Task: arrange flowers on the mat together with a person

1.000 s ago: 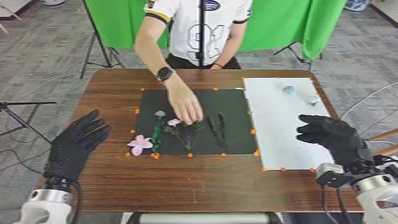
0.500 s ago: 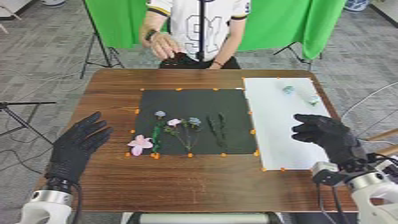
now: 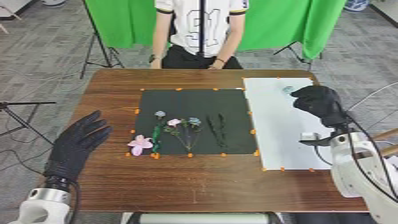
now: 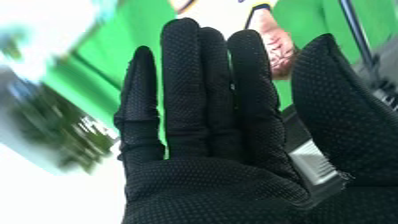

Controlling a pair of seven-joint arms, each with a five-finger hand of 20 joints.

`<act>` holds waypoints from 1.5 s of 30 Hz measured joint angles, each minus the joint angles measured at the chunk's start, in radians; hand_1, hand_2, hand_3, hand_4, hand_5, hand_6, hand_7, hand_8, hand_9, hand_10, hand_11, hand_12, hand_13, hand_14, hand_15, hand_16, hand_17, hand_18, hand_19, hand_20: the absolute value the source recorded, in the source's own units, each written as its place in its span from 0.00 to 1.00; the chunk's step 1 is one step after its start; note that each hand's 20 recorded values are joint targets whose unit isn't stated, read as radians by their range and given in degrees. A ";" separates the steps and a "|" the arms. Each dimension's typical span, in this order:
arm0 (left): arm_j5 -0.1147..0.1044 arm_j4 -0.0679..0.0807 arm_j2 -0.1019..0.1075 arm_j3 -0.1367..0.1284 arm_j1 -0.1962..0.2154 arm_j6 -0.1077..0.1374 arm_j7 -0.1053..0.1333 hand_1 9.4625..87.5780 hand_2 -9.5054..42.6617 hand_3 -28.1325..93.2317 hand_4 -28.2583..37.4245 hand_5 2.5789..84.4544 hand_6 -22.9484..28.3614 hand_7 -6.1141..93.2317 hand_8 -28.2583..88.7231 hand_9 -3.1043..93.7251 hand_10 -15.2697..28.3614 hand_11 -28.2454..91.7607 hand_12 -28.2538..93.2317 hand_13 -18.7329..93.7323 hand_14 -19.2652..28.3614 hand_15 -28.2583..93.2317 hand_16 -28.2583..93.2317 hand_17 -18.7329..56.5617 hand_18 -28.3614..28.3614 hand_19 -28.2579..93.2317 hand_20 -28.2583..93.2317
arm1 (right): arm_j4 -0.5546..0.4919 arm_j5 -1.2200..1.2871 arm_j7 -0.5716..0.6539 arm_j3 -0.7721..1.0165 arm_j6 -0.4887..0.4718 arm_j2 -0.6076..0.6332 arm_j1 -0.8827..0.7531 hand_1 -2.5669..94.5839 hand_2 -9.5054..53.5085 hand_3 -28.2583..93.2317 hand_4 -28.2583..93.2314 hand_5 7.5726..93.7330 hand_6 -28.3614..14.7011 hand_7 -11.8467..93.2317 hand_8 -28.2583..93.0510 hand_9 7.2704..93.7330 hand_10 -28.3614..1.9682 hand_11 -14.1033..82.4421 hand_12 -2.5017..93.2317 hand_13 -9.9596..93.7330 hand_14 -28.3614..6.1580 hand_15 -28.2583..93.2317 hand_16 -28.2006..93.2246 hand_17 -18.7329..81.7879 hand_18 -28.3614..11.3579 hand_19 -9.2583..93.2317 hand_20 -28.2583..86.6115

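Green cloth [image 3: 275, 25] hangs at the back of the room, and the floor [image 3: 44, 65] is gray and looks like carpet. On the brown wood table [image 3: 204, 187] lie a black mat [image 3: 222, 102] and, to its right, a long white sheet [image 3: 289, 132]. Little orange bits [image 3: 253, 131] dot their edges.

White arm parts and wires cover some of the sheet. A pale blue flower [image 3: 288, 90] is on the sheet's far part, just beside the right hand [image 3: 318, 102], too small to see well. In the right wrist view, a green clump [image 4: 53, 125] is all fuzzy near the right hand [image 4: 213, 185], so I can't tell its true shape.

Wide, soft-looking petals make up the pink flower [image 3: 140, 144] at the mat's near left part, across its left edge. Next to it is a leafy green stem [image 3: 156, 140] with a small blue bloom [image 3: 160, 114] at its top. Pink and blue blooms [image 3: 195, 121] sit on thin stems in the middle, and two dark, skinny leaves [image 3: 216, 130] lie to their right.

Both gloves are black cloth, with tiny bumps on the right one. The right hand is straight and holds nothing, its thumb apart. The left hand [image 3: 75, 145] is open too, over the table's left side
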 measured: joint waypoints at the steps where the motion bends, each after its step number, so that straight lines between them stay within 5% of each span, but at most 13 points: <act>1: -0.001 -0.001 0.001 -0.001 0.003 0.002 0.001 0.19 0.17 0.83 0.09 0.44 0.52 0.25 0.17 0.39 0.66 0.44 0.37 0.44 0.74 0.47 0.25 0.20 0.93 0.62 0.28 | 0.016 -0.048 0.036 -0.043 0.012 0.030 0.044 0.33 0.05 0.96 0.01 0.49 0.70 0.46 0.08 0.49 0.60 0.44 0.29 0.50 0.62 0.60 0.40 0.36 0.27 0.65 0.53; 5: -0.004 -0.003 0.007 -0.011 0.019 0.013 0.014 0.19 0.17 0.83 0.09 0.44 0.51 0.26 0.17 0.39 0.66 0.44 0.37 0.44 0.74 0.47 0.25 0.20 0.93 0.62 0.28 | 0.091 -0.284 0.173 -0.223 -0.001 0.120 0.222 0.31 0.04 0.97 0.01 0.40 0.67 0.44 0.09 0.40 0.59 0.40 0.29 0.43 0.60 0.54 0.40 0.32 0.27 0.61 0.52; 10: -0.007 -0.003 0.014 -0.017 0.026 0.018 0.019 0.19 0.17 0.83 0.09 0.44 0.52 0.25 0.17 0.39 0.66 0.44 0.37 0.44 0.74 0.47 0.25 0.20 0.93 0.62 0.28 | 0.219 -0.502 0.245 -0.449 -0.126 0.147 0.452 0.29 0.03 0.97 0.01 0.32 0.64 0.40 0.11 0.32 0.58 0.32 0.29 0.36 0.54 0.40 0.47 0.29 0.27 0.56 0.48; 21: -0.008 -0.003 0.020 -0.014 0.030 0.018 0.018 0.18 0.17 0.83 0.09 0.44 0.52 0.25 0.17 0.39 0.66 0.44 0.37 0.44 0.74 0.47 0.25 0.20 0.92 0.62 0.28 | 0.458 -0.516 0.381 -0.856 -0.161 0.067 0.801 0.30 0.02 0.97 0.01 0.32 0.64 0.41 0.10 0.35 0.60 0.34 0.29 0.43 0.59 0.44 0.47 0.30 0.26 0.57 0.48; 38: -0.008 -0.003 0.021 -0.014 0.030 0.018 0.018 0.18 0.18 0.83 0.09 0.44 0.52 0.25 0.17 0.39 0.66 0.44 0.37 0.44 0.74 0.47 0.25 0.20 0.93 0.62 0.28 | 0.480 -0.475 0.465 -0.801 -0.424 0.021 0.847 0.31 0.00 0.97 0.01 0.43 0.68 0.43 0.09 0.50 0.63 0.44 0.29 0.55 0.63 0.59 0.42 0.32 0.25 0.62 0.54; 45: -0.008 -0.002 0.020 -0.014 0.030 0.018 0.017 0.18 0.18 0.83 0.09 0.44 0.52 0.25 0.17 0.39 0.66 0.44 0.37 0.44 0.74 0.47 0.25 0.20 0.93 0.62 0.28 | 0.490 -0.455 0.466 -0.780 -0.452 0.017 0.823 0.35 0.00 0.97 0.01 0.48 0.73 0.47 0.09 0.56 0.67 0.50 0.30 0.60 0.66 0.63 0.42 0.35 0.26 0.64 0.54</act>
